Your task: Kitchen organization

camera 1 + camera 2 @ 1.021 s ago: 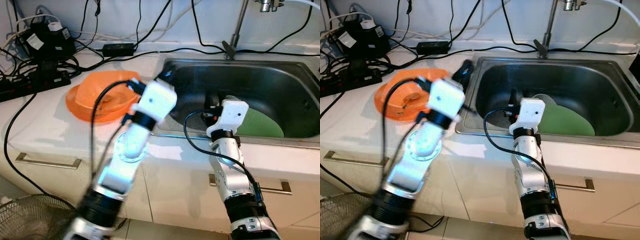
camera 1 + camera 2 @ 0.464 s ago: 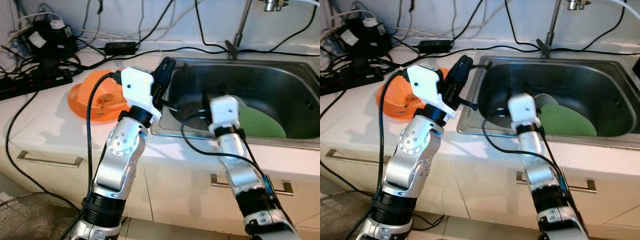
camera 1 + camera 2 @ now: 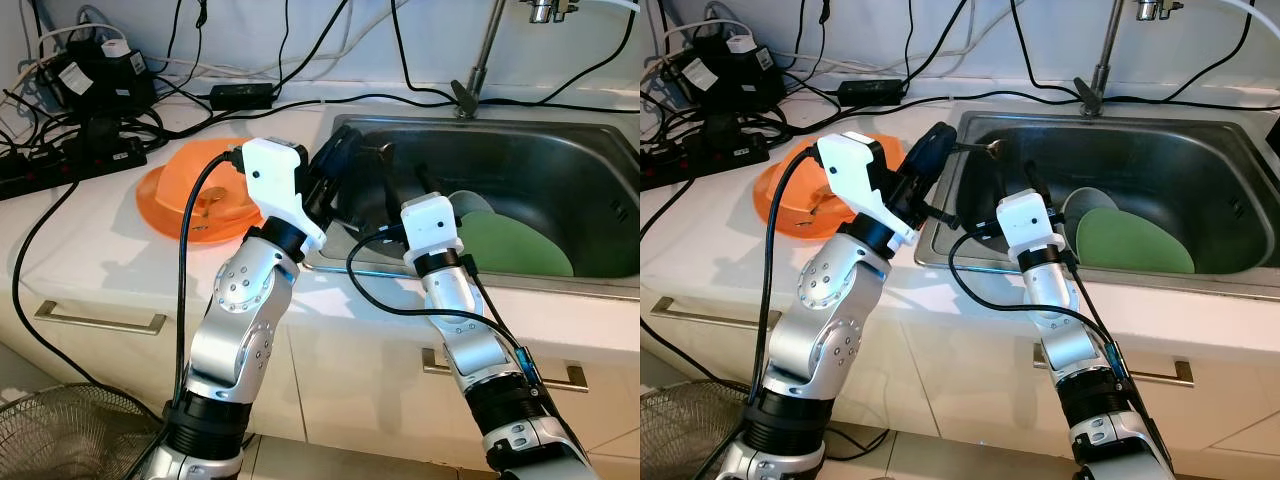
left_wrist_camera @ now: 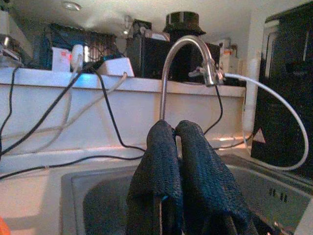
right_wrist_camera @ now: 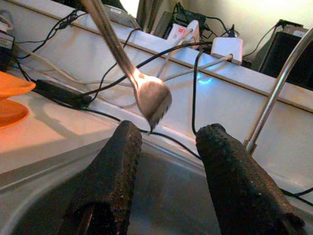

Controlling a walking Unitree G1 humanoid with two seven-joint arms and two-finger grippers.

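Left pincer (image 3: 940, 140) is clamped on a fork (image 5: 146, 95), holding it over the sink (image 3: 1230, 215) rim. Right pincer (image 5: 166, 161) gapes empty just beneath the tines, seemingly for a handover. Green plate (image 3: 1130, 243) lies beyond.

Fork held over the sink's near-left corner

A metal fork (image 5: 146, 93) is pinched in the left gripper (image 3: 930, 155), tines out over the steel sink (image 3: 1200, 150). A green plate (image 3: 1130, 242) leans in the basin; orange plates (image 3: 790, 200) sit stacked on the counter
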